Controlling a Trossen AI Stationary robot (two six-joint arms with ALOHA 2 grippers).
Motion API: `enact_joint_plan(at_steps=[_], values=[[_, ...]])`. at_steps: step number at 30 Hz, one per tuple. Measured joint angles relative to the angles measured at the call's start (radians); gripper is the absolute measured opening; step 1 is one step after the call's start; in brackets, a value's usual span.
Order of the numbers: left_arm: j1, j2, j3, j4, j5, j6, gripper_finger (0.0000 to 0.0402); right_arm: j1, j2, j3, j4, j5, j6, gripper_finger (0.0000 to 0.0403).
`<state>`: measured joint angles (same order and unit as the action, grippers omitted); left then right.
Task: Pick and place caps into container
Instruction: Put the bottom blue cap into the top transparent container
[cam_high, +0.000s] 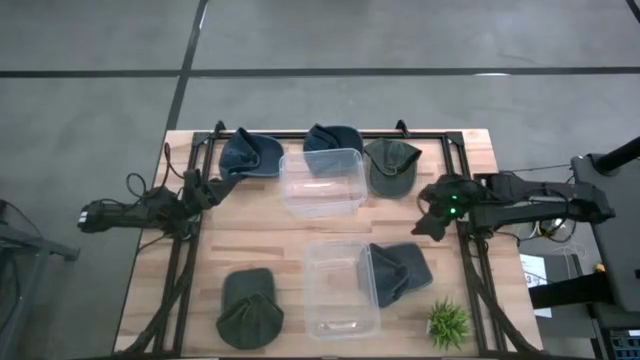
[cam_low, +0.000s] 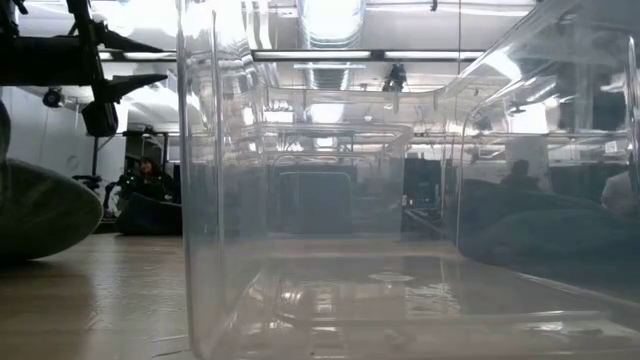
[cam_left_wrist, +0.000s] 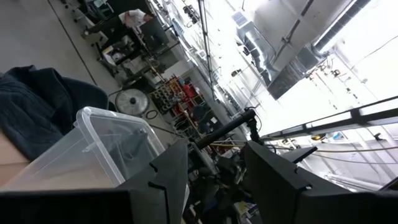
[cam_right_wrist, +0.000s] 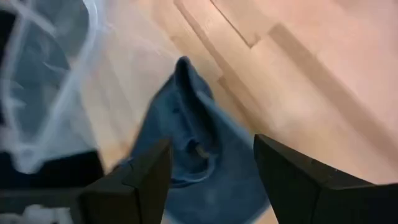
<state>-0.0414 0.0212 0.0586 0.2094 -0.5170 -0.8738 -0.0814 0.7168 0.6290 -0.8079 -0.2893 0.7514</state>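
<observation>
Five soft fabric baseball caps on the wooden table (cam_high: 260, 240): three at the far edge around a clear plastic container (cam_high: 322, 181), two flanking a second clear plastic tub (cam_high: 340, 288). Right gripper (cam_right_wrist: 211, 168) spread open, empty, above the navy cap (cam_right_wrist: 199, 149). Left gripper (cam_left_wrist: 214, 168) parted, empty, by the far-left cap (cam_high: 248, 154).

Grey floor (cam_high: 100, 50) around the wooden surface (cam_high: 260, 250), crossed by dark seam lines. Overhead: silver ventilation ducts (cam_left_wrist: 292, 56) and long strip lights (cam_low: 330, 55), bright glare from above. Cluttered workbenches (cam_left_wrist: 180, 93) farther back. A person (cam_low: 148, 175) sits at the room's far side among dark equipment.
</observation>
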Motion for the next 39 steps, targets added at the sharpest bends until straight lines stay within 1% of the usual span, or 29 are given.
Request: enact_joint_plan(at_steps=[5, 10, 13, 15, 19, 23, 27, 31, 33, 35, 37, 39], values=[[-0.001, 0.000, 0.000, 0.000, 0.000, 0.000, 0.0154, 0.000, 0.177, 0.008, 0.005, 0.005, -0.195, 0.0219], [-0.001, 0.000, 0.000, 0.000, -0.001, -0.001, 0.0154, 0.000, 0.330, -0.001, 0.013, 0.078, -0.367, 0.0219], [-0.001, 0.000, 0.000, 0.000, -0.002, -0.002, 0.0154, 0.001, 0.404, -0.001, 0.030, 0.076, -0.452, 0.0219], [-0.001, 0.000, 0.000, 0.000, -0.002, -0.002, 0.0154, 0.000, 0.451, -0.002, 0.041, 0.042, -0.494, 0.0219], [-0.001, 0.000, 0.000, 0.000, -0.002, -0.002, 0.0154, 0.001, 0.520, -0.001, 0.041, -0.066, -0.530, 0.0219], [0.000, 0.000, 0.000, -0.001, -0.013, -0.002, 0.0154, 0.003, 0.544, 0.000, 0.041, -0.132, -0.567, 0.0219], [0.000, 0.000, 0.000, -0.001, -0.034, -0.002, 0.0154, 0.003, 0.560, -0.006, 0.086, -0.131, -0.594, 0.0219], [0.000, 0.000, 0.000, -0.001, -0.034, -0.002, 0.0154, 0.003, 0.614, -0.007, 0.122, -0.131, -0.579, 0.0216], [0.000, 0.000, 0.000, -0.001, -0.034, -0.002, 0.0154, 0.003, 0.654, -0.007, 0.121, -0.131, -0.561, 0.0202], [0.000, 0.002, 0.000, -0.001, -0.041, -0.002, 0.0154, 0.003, 0.691, -0.007, 0.121, -0.135, -0.544, 0.0170], [0.000, 0.002, 0.000, -0.001, -0.051, -0.002, 0.0154, 0.003, 0.726, -0.007, 0.119, -0.158, -0.541, 0.0119], [0.000, 0.002, 0.000, -0.001, -0.051, -0.002, 0.0154, 0.003, 0.752, 0.001, 0.115, -0.219, -0.548, 0.0052]])
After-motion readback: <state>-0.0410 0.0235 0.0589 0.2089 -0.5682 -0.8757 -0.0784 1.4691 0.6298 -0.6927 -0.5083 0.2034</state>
